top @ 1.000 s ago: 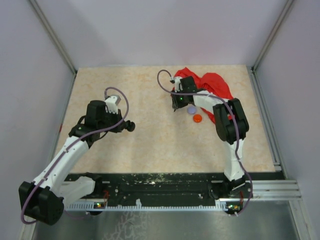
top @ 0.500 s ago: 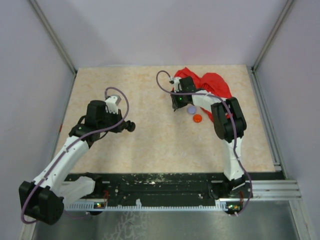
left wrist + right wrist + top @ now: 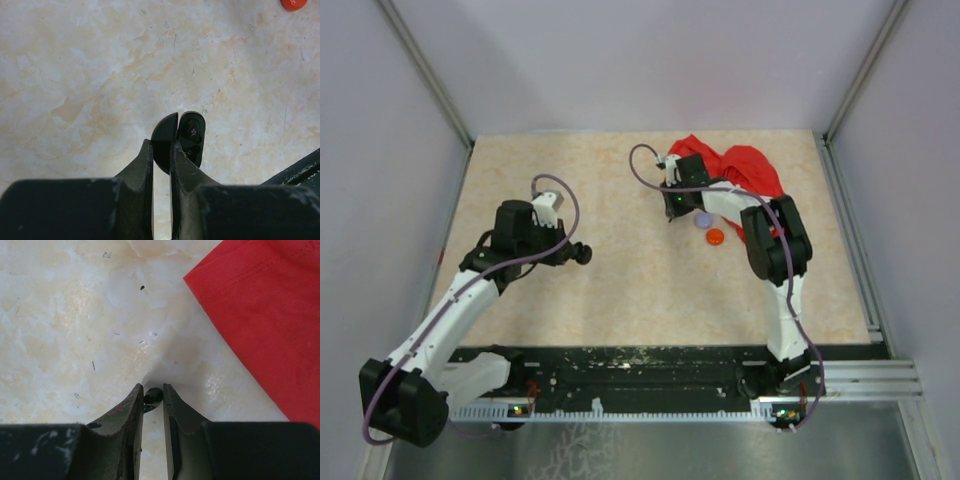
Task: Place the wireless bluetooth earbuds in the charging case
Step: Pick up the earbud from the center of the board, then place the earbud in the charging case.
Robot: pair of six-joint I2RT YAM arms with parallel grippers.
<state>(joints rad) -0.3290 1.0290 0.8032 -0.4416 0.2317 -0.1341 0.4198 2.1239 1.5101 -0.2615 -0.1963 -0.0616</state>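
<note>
My left gripper (image 3: 160, 146) is shut on the charging case (image 3: 179, 137), a small round black case. It is held open on edge above the table, its inner cavity facing right with tiny reddish marks inside. In the top view the case (image 3: 581, 253) sticks out of the left gripper (image 3: 572, 252) at mid-left. My right gripper (image 3: 153, 391) is low over the table beside the red cloth, its fingers closed on one tiny black earbud (image 3: 154, 395). In the top view the right gripper (image 3: 672, 211) is at the cloth's left edge. The second earbud is not in view.
A red cloth (image 3: 745, 170) lies at the back right and fills the right of the right wrist view (image 3: 270, 315). A lavender disc (image 3: 703, 220) and a red disc (image 3: 715, 237) lie just right of the right gripper. The red disc also shows in the left wrist view (image 3: 293, 4).
The right wrist has shifted very slightly toward the far left and its cable loop moved with it. The left arm and case have stayed put.
</note>
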